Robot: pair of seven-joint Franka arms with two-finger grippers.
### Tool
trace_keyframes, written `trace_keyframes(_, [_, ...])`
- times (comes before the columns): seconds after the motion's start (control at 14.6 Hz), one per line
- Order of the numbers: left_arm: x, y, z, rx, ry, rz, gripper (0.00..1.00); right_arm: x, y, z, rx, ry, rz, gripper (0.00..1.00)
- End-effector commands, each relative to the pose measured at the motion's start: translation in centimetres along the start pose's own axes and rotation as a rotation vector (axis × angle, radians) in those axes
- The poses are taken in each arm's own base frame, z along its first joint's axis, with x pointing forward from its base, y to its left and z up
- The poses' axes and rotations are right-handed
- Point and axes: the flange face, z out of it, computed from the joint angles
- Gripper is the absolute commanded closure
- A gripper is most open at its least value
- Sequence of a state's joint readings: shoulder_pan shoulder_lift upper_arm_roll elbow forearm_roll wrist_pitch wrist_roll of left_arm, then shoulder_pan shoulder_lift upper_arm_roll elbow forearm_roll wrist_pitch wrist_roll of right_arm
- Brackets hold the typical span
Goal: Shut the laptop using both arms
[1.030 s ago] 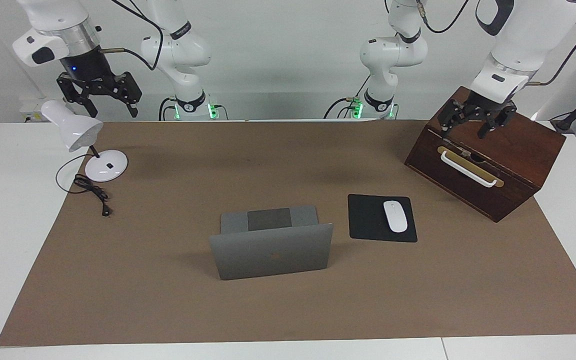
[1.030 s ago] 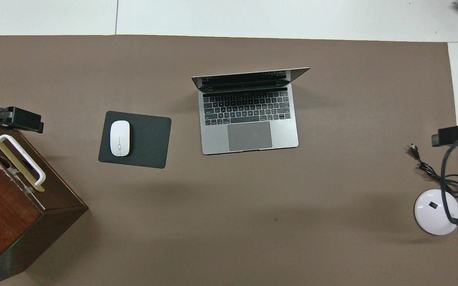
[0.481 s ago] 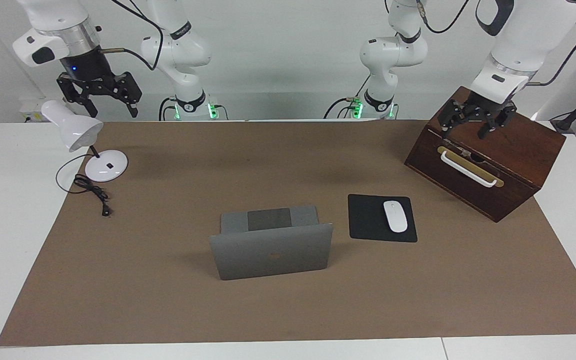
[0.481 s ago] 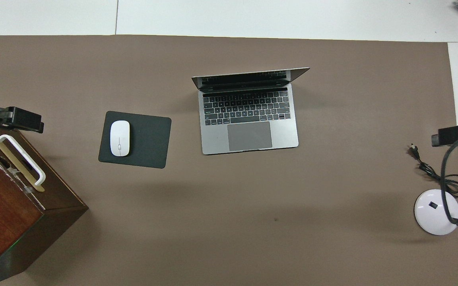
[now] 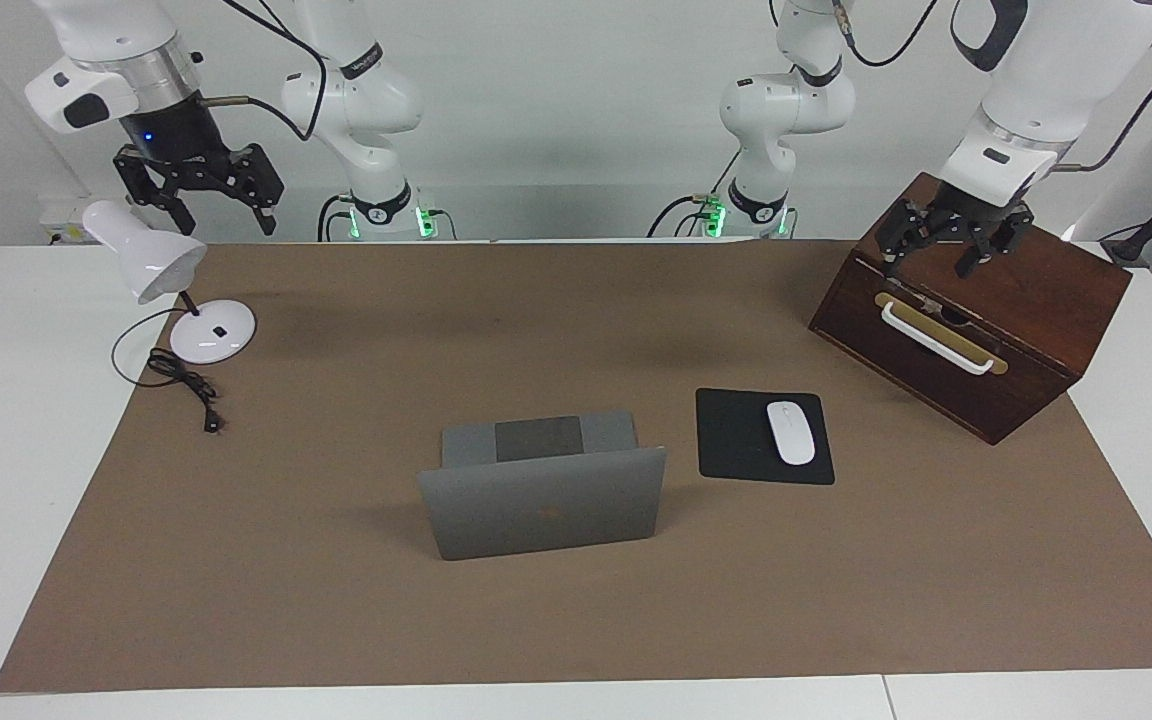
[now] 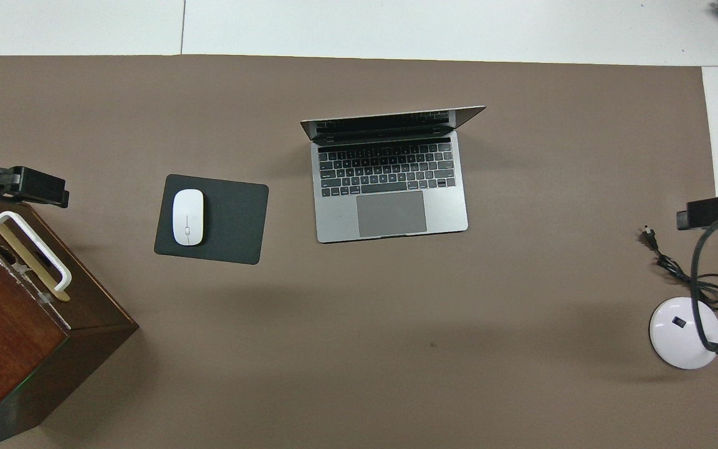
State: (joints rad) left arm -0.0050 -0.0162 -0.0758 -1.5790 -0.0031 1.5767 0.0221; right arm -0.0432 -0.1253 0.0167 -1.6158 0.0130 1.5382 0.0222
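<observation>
- Centrally, laptop (image 5: 543, 500) is standing open on the bench, lid edge running arm to arm, well apart from both.
- Left gripper (image 5: 950, 238), fingers spread, is hanging over the wooden box (image 5: 1026, 330).
- Right gripper (image 5: 198, 186), also spread, is hanging above the lamp (image 5: 151, 262).

A white mouse (image 5: 790, 432) lies on a black mouse pad (image 5: 736, 440). At the mat's (image 5: 336, 600) two o'clock stands a wooden box (image 5: 1036, 300); at ten o'clock, a white lamp (image 5: 151, 262).

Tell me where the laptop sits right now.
The laptop stands open mid-mat, beside the black mouse pad, which lies toward the left arm's end; neither gripper is near it.
</observation>
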Motion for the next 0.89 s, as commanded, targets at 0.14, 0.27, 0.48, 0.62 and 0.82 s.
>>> trace_keyframes(0.14, [-0.2, 0.0, 0.2, 0.008, -0.009, -0.035, 0.0, -0.2, -0.1, -0.1, -0.018, 0.019, 0.005, 0.0])
trace_keyframes(0.27, [-0.3, 0.2, 0.2, 0.01, -0.007, -0.103, 0.21, -0.2, -0.1, -0.1, -0.018, 0.019, 0.005, 0.0])
trace_keyframes(0.48, [-0.3, 0.5, 0.7, 0.01, -0.013, -0.152, 0.7, -0.2, -0.1, -0.1, -0.018, 0.019, 0.005, 0.0])
trace_keyframes(0.62, [-0.5, 0.4, 0.8, 0.009, -0.017, -0.17, 0.89, -0.2, -0.1, -0.1, -0.018, 0.019, 0.005, 0.0])
trace_keyframes(0.82, [-0.9, 0.5, 1.2, 0.011, -0.025, -0.235, 1.0, -0.2, -0.1, -0.1, -0.018, 0.019, 0.005, 0.0])
